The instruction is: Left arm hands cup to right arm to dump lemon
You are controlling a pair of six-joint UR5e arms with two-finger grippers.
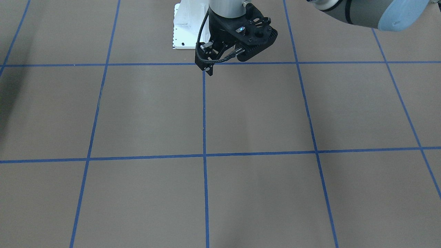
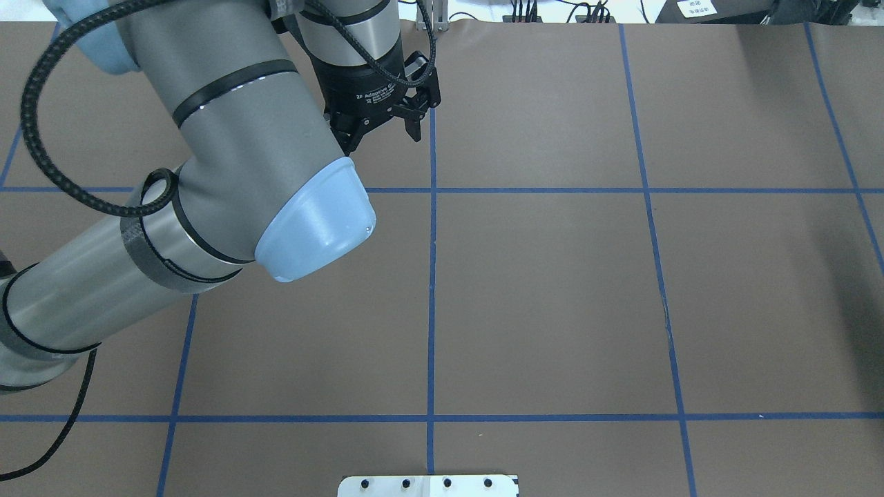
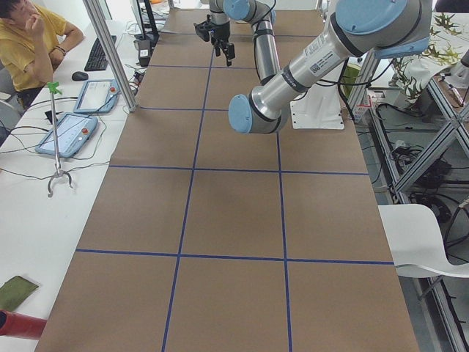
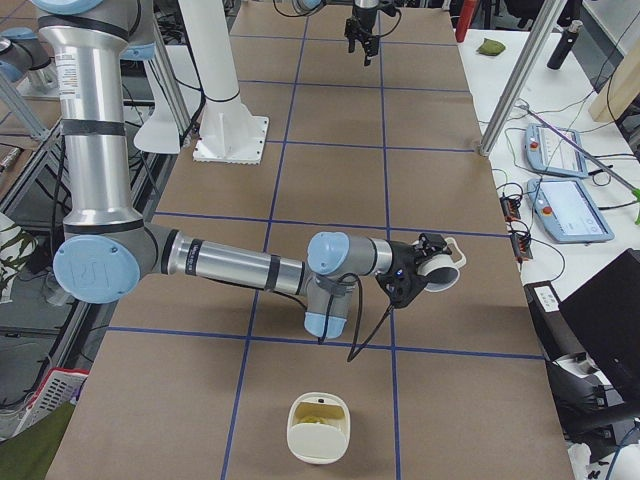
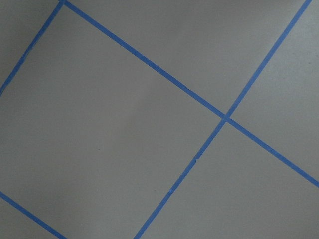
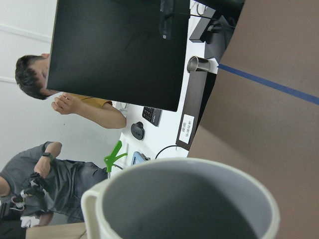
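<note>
The cream-white cup [image 4: 442,268] is at the tip of my right arm's black gripper [image 4: 415,275], above the table near its operator-side edge and tipped on its side. The jaws are shut on it. The right wrist view shows the cup's grey inside [image 6: 184,209], empty, with the handle at the left. The yellow-green lemon [image 4: 318,421] lies in a cream container [image 4: 320,447] on the table at the near end. My left gripper [image 2: 383,132], in its perforated bracket [image 1: 253,31], hangs open and empty over the table's far middle.
My left arm's elbow with its blue cap [image 2: 318,221] hangs over the table's left half. A white base plate [image 2: 428,485] sits at the robot's edge. Metal posts [image 4: 520,80], tablets [image 4: 565,205] and seated operators [image 3: 33,40] line the far side.
</note>
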